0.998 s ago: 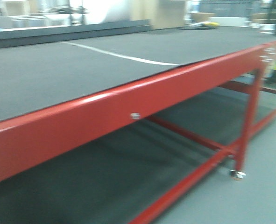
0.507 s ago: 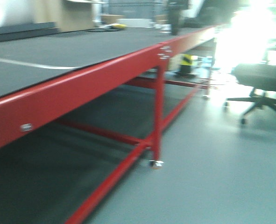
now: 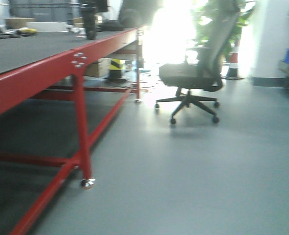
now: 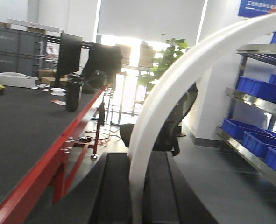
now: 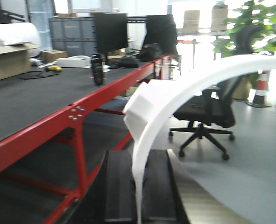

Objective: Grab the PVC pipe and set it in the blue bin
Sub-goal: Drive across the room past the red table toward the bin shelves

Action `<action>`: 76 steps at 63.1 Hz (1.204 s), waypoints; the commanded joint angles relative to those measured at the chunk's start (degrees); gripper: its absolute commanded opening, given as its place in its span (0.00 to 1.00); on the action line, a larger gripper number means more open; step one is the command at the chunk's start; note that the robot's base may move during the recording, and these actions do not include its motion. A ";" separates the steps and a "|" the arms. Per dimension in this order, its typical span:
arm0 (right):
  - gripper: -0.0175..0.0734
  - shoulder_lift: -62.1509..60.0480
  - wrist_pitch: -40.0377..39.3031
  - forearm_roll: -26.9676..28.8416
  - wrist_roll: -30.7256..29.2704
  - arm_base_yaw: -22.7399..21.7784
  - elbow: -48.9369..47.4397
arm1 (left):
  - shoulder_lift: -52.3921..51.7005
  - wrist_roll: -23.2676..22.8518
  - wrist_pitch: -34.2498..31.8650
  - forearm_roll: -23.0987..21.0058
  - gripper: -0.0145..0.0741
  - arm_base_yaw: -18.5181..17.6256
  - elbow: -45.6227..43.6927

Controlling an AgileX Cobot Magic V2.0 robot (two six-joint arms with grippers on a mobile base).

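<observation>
— On the shelves at the right, are those blue bins (image 4: 257,89)?

— Yes, and they're well apart from my arms. My left gripper (image 4: 138,157) is clenched on the white PVC pipe (image 4: 184,70), which arcs up and rightward. My right gripper (image 5: 140,157) clamps white pipe too (the same piece, I cannot tell). The red-framed table (image 3: 36,73) is on the left, with an office chair (image 3: 193,73) farther off.

The PVC pipe (image 4: 162,93) exits view at upper right.
</observation>
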 commanded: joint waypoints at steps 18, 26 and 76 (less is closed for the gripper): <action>0.01 -0.26 -1.17 -0.20 -0.29 0.08 0.04 | -0.01 0.03 -1.59 0.00 0.04 -0.31 0.04; 0.01 -0.26 -1.17 -0.20 -0.29 0.08 0.04 | -0.01 0.03 -1.59 0.00 0.04 -0.31 0.04; 0.01 -0.26 -1.17 -0.20 -0.29 0.08 0.04 | -0.01 0.03 -1.59 0.00 0.04 -0.31 0.04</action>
